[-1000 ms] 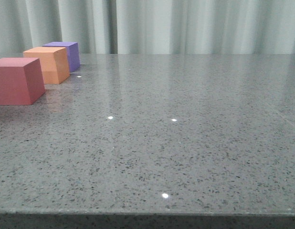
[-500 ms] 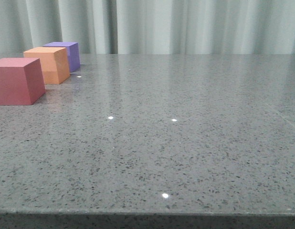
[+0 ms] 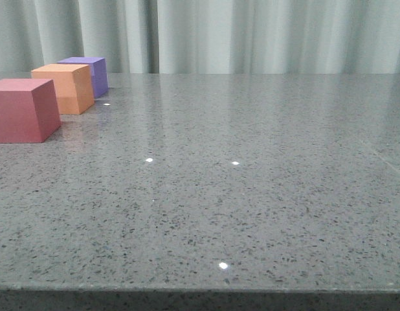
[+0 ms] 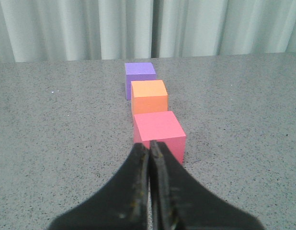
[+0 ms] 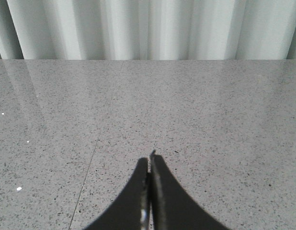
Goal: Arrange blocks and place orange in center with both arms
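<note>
Three cubes stand in a row at the far left of the grey speckled table (image 3: pixel 252 194): the pinkish-red cube (image 3: pixel 24 109) nearest, the orange cube (image 3: pixel 65 87) in the middle, the purple cube (image 3: pixel 88 73) farthest. The left wrist view shows the same row: pinkish-red cube (image 4: pixel 160 130), orange cube (image 4: pixel 149 96), purple cube (image 4: pixel 139 75). My left gripper (image 4: pixel 149 145) is shut and empty, its tips high above the table and well back from the pinkish-red cube. My right gripper (image 5: pixel 150 159) is shut and empty over bare table. Neither gripper shows in the front view.
Pale curtains (image 3: pixel 252 32) hang behind the table's far edge. The table's front edge (image 3: pixel 200 288) runs along the bottom of the front view. A thin seam (image 5: pixel 85 182) crosses the tabletop beside the right gripper.
</note>
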Controlling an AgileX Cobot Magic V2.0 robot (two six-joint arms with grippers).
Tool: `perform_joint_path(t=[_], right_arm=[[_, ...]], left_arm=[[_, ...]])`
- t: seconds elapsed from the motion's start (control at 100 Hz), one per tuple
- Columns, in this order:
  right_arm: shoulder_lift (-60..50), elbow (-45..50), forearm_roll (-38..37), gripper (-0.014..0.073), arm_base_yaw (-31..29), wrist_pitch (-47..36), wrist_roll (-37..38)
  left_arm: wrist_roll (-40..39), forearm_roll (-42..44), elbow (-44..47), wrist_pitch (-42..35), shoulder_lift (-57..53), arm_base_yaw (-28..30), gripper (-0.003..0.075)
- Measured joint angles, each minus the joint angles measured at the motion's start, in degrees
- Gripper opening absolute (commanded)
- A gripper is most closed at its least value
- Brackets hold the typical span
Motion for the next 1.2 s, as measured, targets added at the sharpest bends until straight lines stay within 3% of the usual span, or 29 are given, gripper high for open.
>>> perform_joint_path(t=[0.62, 0.95, 1.2], right_arm=[[0.0, 0.0, 0.0, -0.0069, 0.0, 0.0, 0.0], [0.0, 0.0, 0.0, -0.0069, 0.0, 0.0, 0.0], [0.0, 0.0, 0.0, -0.0069, 0.0, 0.0, 0.0]], left_arm=[[0.0, -1.03, 2.07, -3.1, -3.92, 0.28, -0.002], [0.0, -4.91, 12.73, -7.89, -15.34, 6.24, -0.002], [0.0, -6.42, 22.72, -14.84, -18.6, 6.81, -0.002]])
